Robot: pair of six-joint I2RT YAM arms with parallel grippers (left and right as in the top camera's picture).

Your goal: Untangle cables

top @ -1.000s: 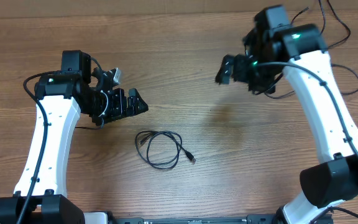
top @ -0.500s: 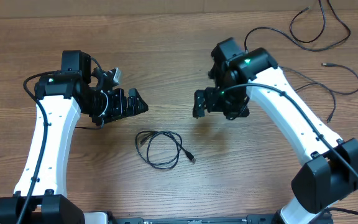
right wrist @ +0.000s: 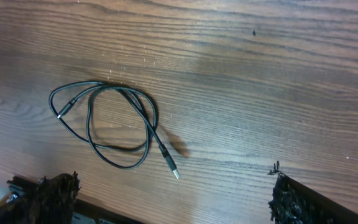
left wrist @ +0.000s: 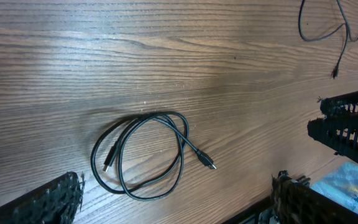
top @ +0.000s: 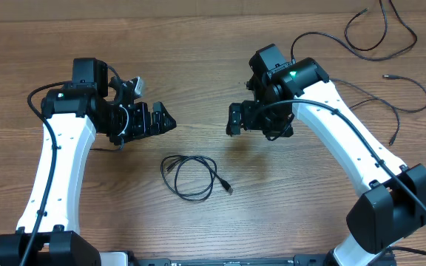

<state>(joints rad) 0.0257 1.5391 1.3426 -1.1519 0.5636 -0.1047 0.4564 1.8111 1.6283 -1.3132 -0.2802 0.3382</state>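
Observation:
A short black cable [top: 190, 176] lies coiled in loose loops on the wooden table, front centre, both plug ends free. It shows in the left wrist view [left wrist: 143, 153] and in the right wrist view [right wrist: 114, 123]. My left gripper [top: 157, 122] is open and empty, above the table up and left of the coil. My right gripper [top: 237, 118] is open and empty, up and right of the coil. Nothing sits between either pair of fingers.
More thin black cables [top: 385, 44] lie spread at the table's back right corner, behind my right arm; one loop shows in the left wrist view [left wrist: 328, 25]. The table's front edge runs well below the coil.
My right arm has swung from the back right toward the table centre and lowered, its gripper now near the coil. The left arm and the coil have not moved.

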